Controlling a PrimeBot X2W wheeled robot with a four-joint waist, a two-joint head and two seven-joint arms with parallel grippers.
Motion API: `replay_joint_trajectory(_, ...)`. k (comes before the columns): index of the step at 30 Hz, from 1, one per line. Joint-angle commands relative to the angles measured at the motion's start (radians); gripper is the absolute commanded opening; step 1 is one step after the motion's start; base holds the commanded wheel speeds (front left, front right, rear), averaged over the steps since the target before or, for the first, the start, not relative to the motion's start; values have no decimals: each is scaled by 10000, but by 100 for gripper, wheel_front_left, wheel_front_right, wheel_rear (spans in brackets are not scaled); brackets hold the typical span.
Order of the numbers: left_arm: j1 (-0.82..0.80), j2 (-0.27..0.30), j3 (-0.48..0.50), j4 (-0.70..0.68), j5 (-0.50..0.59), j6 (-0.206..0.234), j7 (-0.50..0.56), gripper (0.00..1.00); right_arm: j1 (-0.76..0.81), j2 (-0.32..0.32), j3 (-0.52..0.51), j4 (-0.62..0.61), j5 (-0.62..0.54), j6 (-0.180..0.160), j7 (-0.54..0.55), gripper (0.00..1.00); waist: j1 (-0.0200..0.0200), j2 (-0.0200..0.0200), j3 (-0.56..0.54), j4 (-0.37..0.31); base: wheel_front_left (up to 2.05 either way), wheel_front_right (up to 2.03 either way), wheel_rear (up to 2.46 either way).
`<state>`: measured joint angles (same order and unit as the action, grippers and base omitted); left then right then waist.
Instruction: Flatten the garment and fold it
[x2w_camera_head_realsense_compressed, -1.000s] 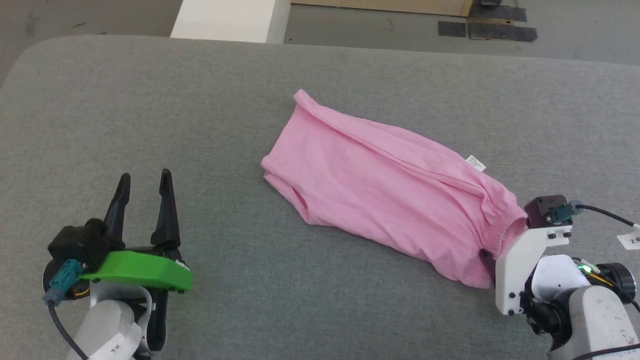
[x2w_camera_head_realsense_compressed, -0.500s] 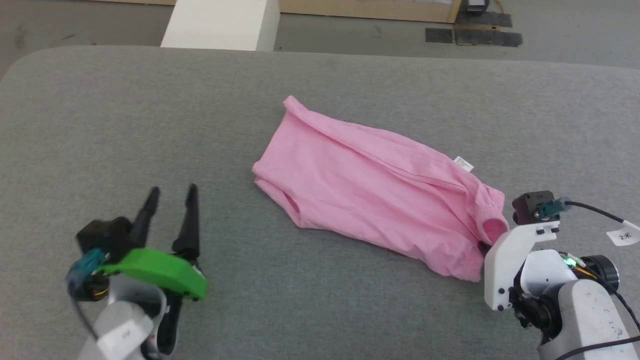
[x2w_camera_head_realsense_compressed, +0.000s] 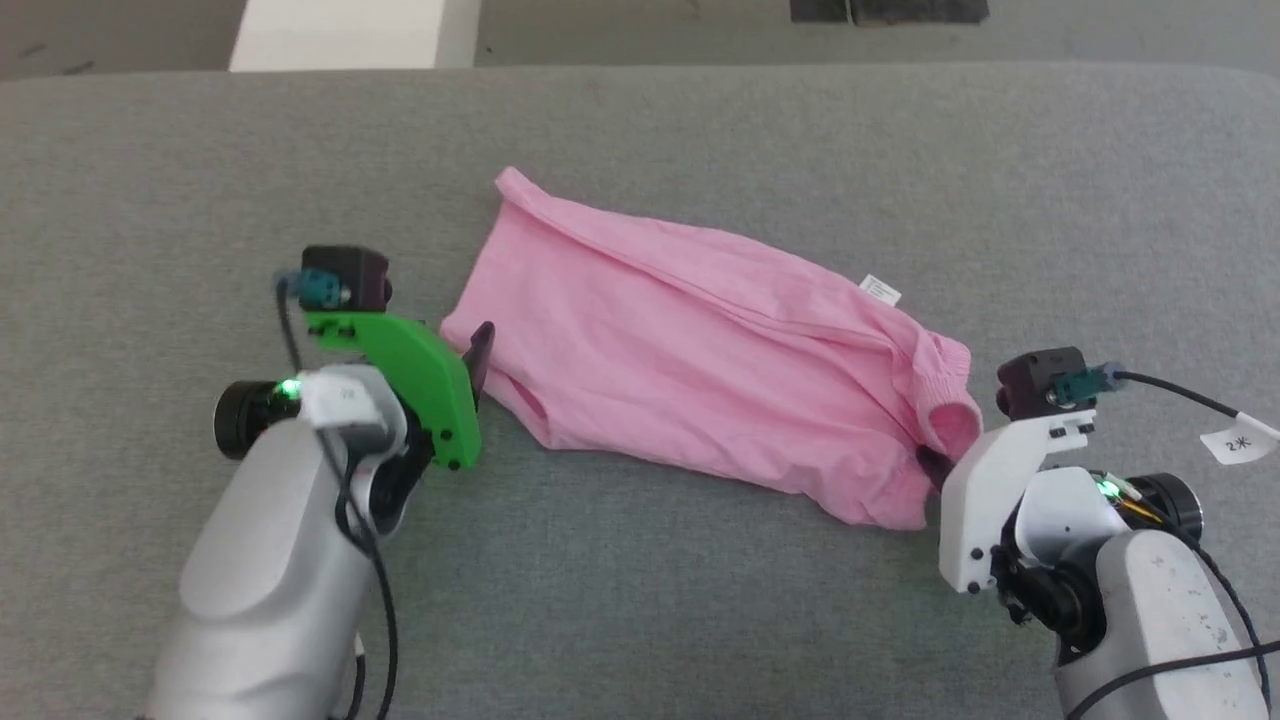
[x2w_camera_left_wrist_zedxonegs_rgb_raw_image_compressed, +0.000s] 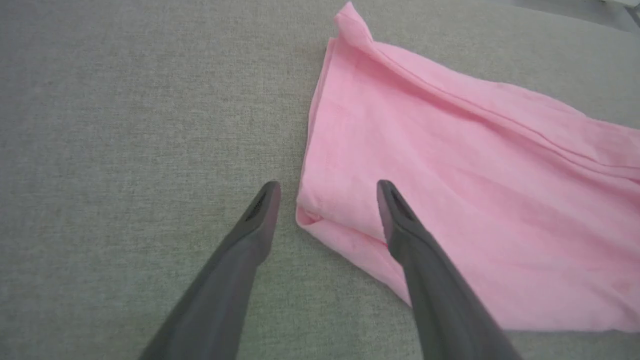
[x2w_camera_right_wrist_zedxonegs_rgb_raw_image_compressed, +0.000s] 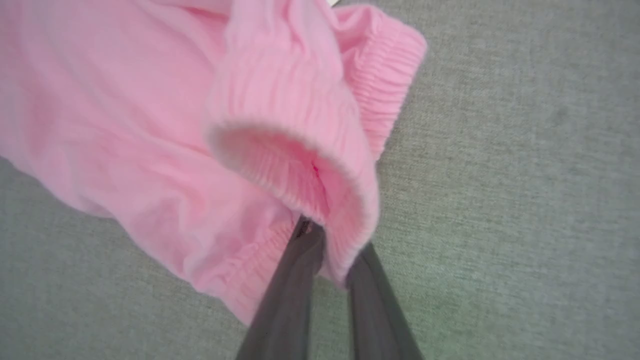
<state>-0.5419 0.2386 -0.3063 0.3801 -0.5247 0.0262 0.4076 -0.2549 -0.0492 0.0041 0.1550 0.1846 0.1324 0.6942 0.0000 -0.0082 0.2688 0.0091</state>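
Note:
The light pink garment lies slantwise across the grey table, its small white label on the far right edge. At the garment's left corner my left gripper is open, one finger over the cloth and the other over bare table. In the head view it sits beside that corner. My right gripper is shut on the gathered elastic hem at the right end, which curls up between the fingertips. In the head view it sits at the garment's lower right.
The grey fabric table spreads wide on all sides of the garment. Beyond its far edge is the floor with a white block and a dark patch.
My left arm has swung from the lower left up to the garment's left corner. The right gripper has closed on the elastic hem. The head camera has also shifted.

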Motion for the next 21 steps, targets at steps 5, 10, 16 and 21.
replay_joint_trajectory(5,-694,123,-517,1085,324,289,1680,100,-271,-11,135,87,137,-17,-148,0,0,82,448,-372,0,0,0)
replay_joint_trajectory(10,-587,121,-756,1445,77,128,2736,0,-295,-11,123,212,139,-17,-275,0,0,82,506,-438,0,0,0)
replay_joint_trajectory(16,-317,93,-272,1083,-464,137,2347,0,-274,-11,-63,348,164,-17,-357,0,0,82,286,-235,0,0,0)
replay_joint_trajectory(21,131,89,489,378,-1143,134,1625,0,-227,-38,-149,370,231,-17,-83,0,0,82,-103,24,0,0,0)
